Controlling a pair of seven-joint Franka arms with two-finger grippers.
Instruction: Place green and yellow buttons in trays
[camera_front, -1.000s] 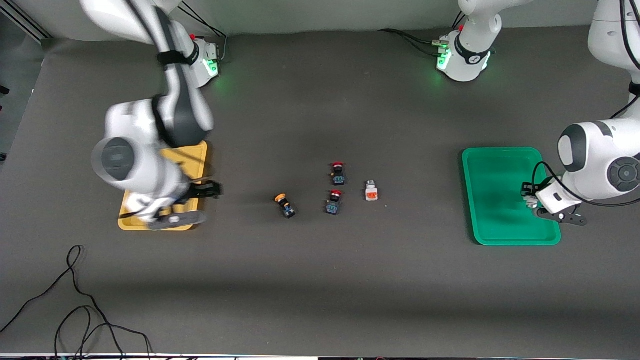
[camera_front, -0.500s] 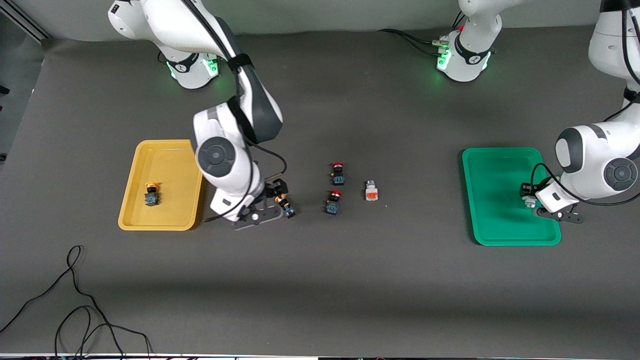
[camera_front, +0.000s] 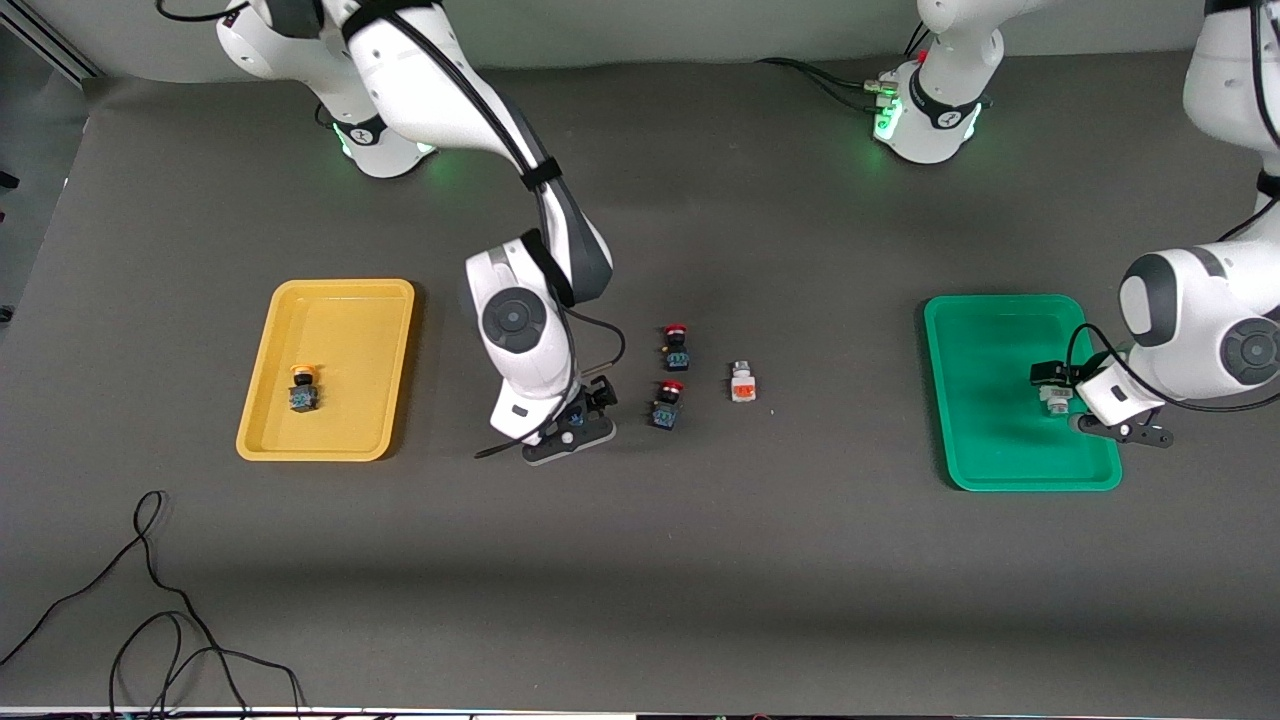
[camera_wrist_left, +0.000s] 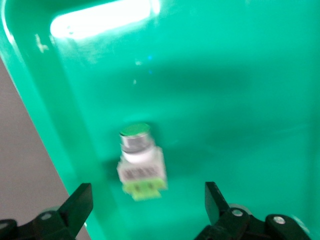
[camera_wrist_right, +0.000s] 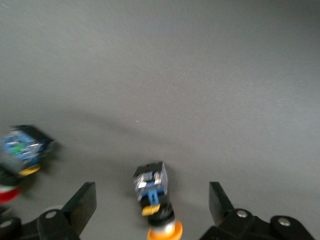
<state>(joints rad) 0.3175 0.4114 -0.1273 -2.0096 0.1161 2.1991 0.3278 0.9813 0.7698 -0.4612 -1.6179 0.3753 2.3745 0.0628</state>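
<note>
The green tray (camera_front: 985, 400) lies toward the left arm's end of the table. My left gripper (camera_front: 1072, 405) hangs open just over it, and a white button with a green cap (camera_wrist_left: 142, 160) lies loose on the tray floor (camera_wrist_left: 240, 100) between the spread fingers (camera_wrist_left: 80, 205). Toward the right arm's end, the yellow tray (camera_front: 350, 340) holds one yellow-capped button (camera_front: 303, 388). My right gripper (camera_wrist_right: 152, 205) is open and low over mid-table. It straddles another yellow-capped button (camera_wrist_right: 155, 200), which lies on its side on the table, mostly hidden in the front view.
Two red-capped buttons (camera_front: 677, 347) (camera_front: 668, 403) lie on the table just beside the right gripper, toward the left arm's end. A white block with an orange face (camera_front: 742, 382) lies a little past them. A black cable (camera_front: 150, 600) trails near the front edge.
The right arm swung from over the yellow tray to the yellow button on mid-table. The left gripper opened, and the green button now lies free in the green tray.
</note>
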